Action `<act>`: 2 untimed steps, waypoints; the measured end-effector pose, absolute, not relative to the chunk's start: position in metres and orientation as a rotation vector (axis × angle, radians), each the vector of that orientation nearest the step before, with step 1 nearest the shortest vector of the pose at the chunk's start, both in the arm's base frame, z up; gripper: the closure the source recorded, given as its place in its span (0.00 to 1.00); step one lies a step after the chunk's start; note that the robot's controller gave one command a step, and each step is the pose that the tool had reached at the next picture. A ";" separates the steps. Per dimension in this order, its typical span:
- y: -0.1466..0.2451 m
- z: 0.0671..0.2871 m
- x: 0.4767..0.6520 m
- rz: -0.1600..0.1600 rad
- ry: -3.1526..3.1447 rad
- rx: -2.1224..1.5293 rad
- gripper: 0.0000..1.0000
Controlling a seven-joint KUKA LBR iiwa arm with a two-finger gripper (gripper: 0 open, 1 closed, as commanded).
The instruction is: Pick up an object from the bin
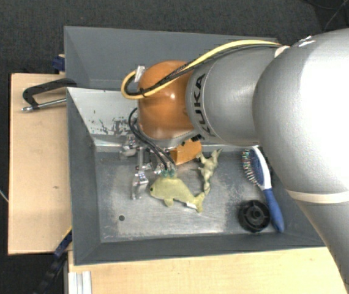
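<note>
My gripper [151,180] is down at the bin floor in the left middle, below the orange wrist cover, and looks open. One metal finger [139,186] stands on the bare floor. The other is at the left end of a pale yellow-green fish-shaped toy [176,192], which lies just right of the gripper. Nothing shows between the fingers. A second pale yellow figure [209,166] lies up and to the right of the toy. A small orange piece [188,151] sits under the arm's edge.
A blue-handled brush [264,185] with coloured bristles lies along the right side of the bin. A black round cap-like thing [253,216] rests near its lower end. The large grey arm covers the bin's upper right.
</note>
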State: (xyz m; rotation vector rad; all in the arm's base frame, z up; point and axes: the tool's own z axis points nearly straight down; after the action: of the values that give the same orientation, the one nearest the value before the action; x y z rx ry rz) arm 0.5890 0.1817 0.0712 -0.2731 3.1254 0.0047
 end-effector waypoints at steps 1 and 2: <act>0.125 0.074 0.575 0.006 3.108 -0.377 0.00; 0.079 0.125 0.525 -0.001 3.124 -0.333 0.00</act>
State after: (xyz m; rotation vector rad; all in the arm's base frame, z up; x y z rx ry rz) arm 0.5249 0.0795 0.1254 -0.3329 3.1241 -0.0009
